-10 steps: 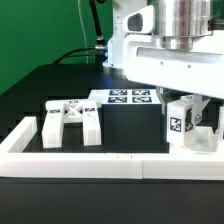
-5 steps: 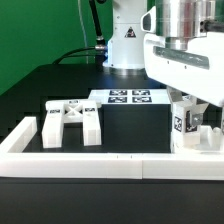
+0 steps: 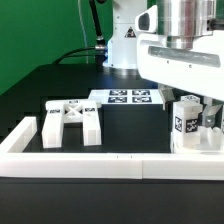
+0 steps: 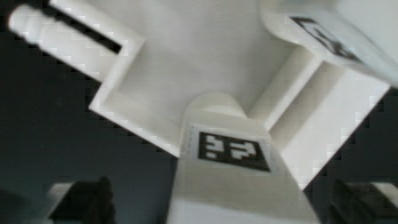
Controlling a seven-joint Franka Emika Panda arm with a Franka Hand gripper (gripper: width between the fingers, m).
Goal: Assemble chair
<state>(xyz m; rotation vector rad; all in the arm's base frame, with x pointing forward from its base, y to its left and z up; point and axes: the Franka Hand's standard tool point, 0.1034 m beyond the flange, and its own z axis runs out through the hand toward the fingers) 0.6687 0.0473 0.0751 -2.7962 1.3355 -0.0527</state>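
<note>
Hand (image 4: 222,203): jaws stand wide, one dark finger (image 4: 80,200) on each side of an upright white chair post (image 4: 231,120). In the wrist view a dark gap shows between the post and each finger, so nothing is gripped.

Chair post: it carries a black-and-white square tag on the face turned to the wrist camera. In the exterior view it stands on the black bench (image 3: 40,85) at the exterior view's right, directly under the arm (image 3: 185,55) and just inside the white border wall (image 3: 110,160). More white chair pieces (image 4: 178,70) lie behind and beside the post. Whether they are joined to it cannot be told.

Second chair part: a cross-braced frame (image 3: 72,122) lies at the exterior view's left, well apart from the post and near the corner of the border wall. No finger is near it.

Marker board (image 3: 125,97): it lies flat on the bench behind both parts, roughly between them, with several tags facing up.

Arm: its broad white body fills the upper right of the exterior view.
</note>
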